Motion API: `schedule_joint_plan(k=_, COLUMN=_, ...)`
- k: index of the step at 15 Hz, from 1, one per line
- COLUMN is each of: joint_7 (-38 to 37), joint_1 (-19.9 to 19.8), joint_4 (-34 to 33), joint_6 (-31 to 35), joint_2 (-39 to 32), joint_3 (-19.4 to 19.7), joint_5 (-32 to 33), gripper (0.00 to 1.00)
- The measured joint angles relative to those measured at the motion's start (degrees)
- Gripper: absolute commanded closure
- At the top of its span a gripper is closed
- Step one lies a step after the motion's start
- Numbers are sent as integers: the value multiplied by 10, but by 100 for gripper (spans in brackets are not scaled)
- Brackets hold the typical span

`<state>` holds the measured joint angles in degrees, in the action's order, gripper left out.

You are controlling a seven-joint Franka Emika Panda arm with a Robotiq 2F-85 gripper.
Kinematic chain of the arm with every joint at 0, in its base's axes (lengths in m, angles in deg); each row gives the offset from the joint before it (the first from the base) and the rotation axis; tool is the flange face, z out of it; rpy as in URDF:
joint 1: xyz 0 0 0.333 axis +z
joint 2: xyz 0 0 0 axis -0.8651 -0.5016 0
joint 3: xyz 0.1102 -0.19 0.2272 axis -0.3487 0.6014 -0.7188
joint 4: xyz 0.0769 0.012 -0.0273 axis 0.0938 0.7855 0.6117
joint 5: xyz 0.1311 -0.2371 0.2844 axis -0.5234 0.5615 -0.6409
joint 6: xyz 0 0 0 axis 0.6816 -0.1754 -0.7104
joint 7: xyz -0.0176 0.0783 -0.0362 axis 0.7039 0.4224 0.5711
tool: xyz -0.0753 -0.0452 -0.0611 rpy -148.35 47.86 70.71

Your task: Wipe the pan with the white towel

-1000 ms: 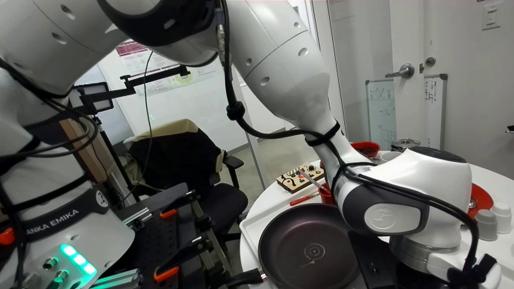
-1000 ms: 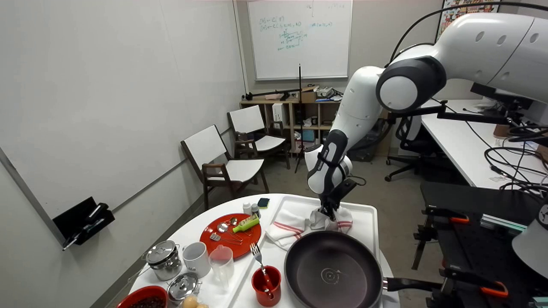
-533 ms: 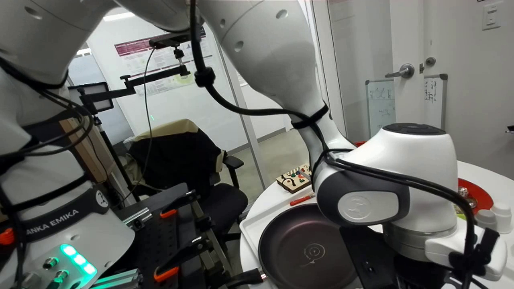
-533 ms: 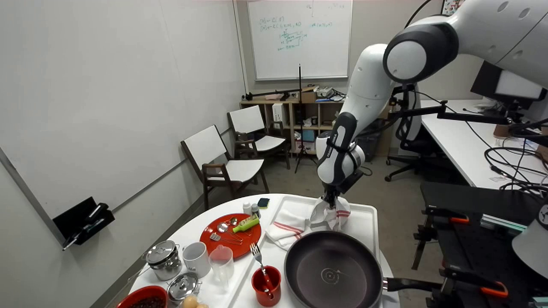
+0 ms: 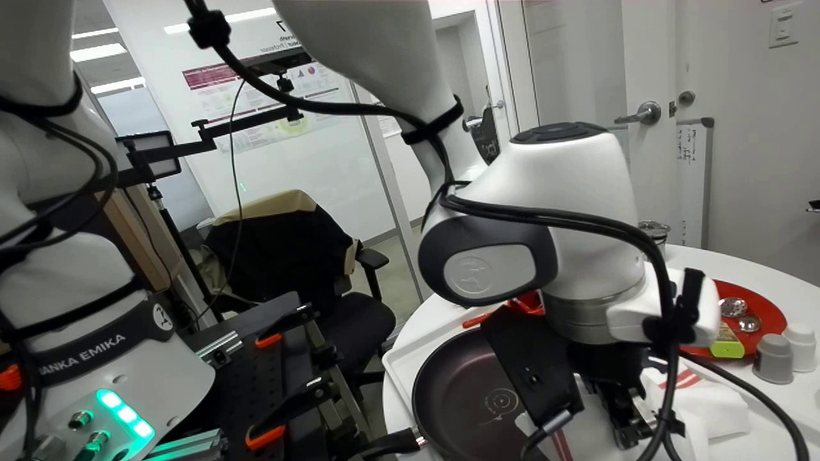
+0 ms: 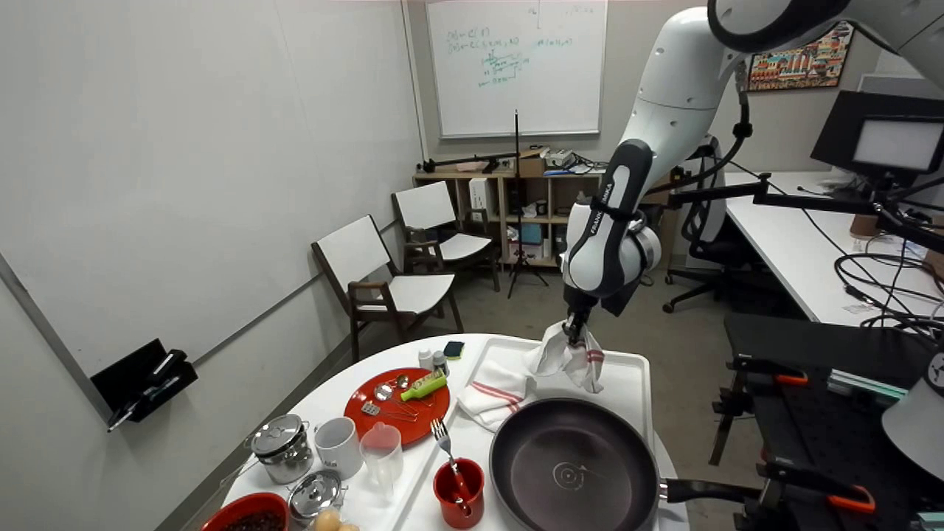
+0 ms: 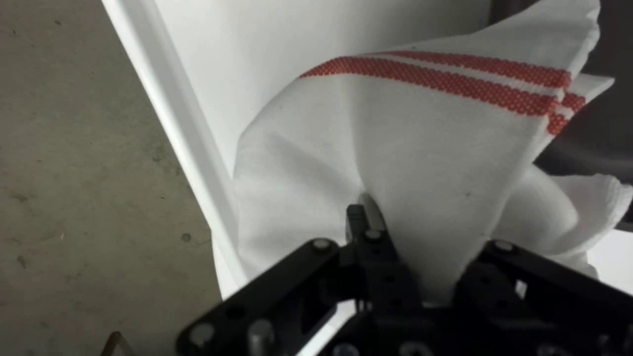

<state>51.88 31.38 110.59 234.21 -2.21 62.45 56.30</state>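
My gripper [image 6: 576, 336] is shut on the white towel [image 6: 548, 359], whose gathered cloth hangs from it above the tray, beside the pan [image 6: 582, 461]. Red-striped white cloth [image 6: 493, 392] also lies folded on the tray; whether it joins the lifted part I cannot tell. In the wrist view the towel [image 7: 440, 143] fans out from between the jaws, hiding the far fingertip. Dark and round, the pan [image 5: 458, 384] sits flat with only a pale mark inside; the arm covers part of it in that exterior view. Its edge [image 7: 593, 143] shows behind the cloth.
A white tray [image 6: 627, 383] carries pan and cloth. Around them stand a red cup [image 6: 461, 501] with a fork, a red plate [image 6: 361, 398] with utensils, a mug [image 6: 338, 446] and a steel pot [image 6: 284, 450]. The pan's handle [image 6: 708, 490] juts past the table edge.
The gripper has risen, carrying its part of the towel off the tray so that it now hangs. The arm has shifted rightward in one exterior picture, leftward in the other. The pan has stayed put.
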Motion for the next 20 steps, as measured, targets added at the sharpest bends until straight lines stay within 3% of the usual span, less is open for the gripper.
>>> schedule_joint_plan(k=5, joint_7=32, joint_1=-19, joint_4=102, joint_6=66, joint_2=58, joint_3=-50, joint_5=50, gripper=97)
schedule_joint_plan(k=9, joint_7=36, joint_1=18, joint_4=145, joint_6=75, joint_2=77, joint_3=-31, joint_5=109, gripper=97)
schedule_joint_plan(k=12, joint_7=38, joint_1=100, joint_4=153, joint_6=77, joint_2=77, joint_3=35, joint_5=148, gripper=97)
schedule_joint_plan(k=17, joint_7=38, joint_1=279, joint_4=170, joint_6=113, joint_2=68, joint_3=173, joint_5=182, gripper=97)
schedule_joint_plan(k=20, joint_7=38, joint_1=340, joint_4=188, joint_6=144, joint_2=59, joint_3=204, joint_5=184, gripper=97)
